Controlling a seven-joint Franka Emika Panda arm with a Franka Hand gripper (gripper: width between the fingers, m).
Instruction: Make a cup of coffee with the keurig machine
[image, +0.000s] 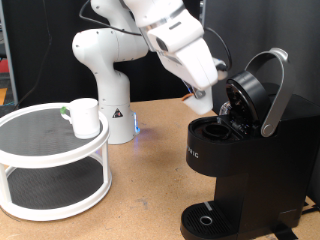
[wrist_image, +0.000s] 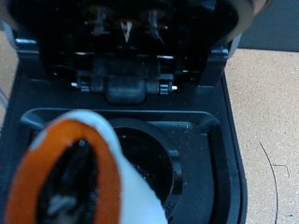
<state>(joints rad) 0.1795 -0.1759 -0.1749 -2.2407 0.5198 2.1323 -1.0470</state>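
Observation:
The keurig machine (image: 245, 165) stands at the exterior view's right with its silver-handled lid (image: 273, 90) swung up and open. My gripper (image: 204, 99) hovers just above the open pod chamber, at the machine's left top. In the wrist view a coffee pod shows as a blurred white and orange shape close over the round dark pod well (wrist_image: 154, 159). The pod is held between the fingers. The cup (image: 85, 117), a white mug, stands on a round white stand (image: 60, 152) at the exterior view's left, far from the gripper.
The stand has two tiers with dark mesh tops. The robot base (image: 112, 110) stands behind it on the wooden table (image: 150, 190). The machine's round drip base (image: 205, 220) holds nothing. A black backdrop closes the rear.

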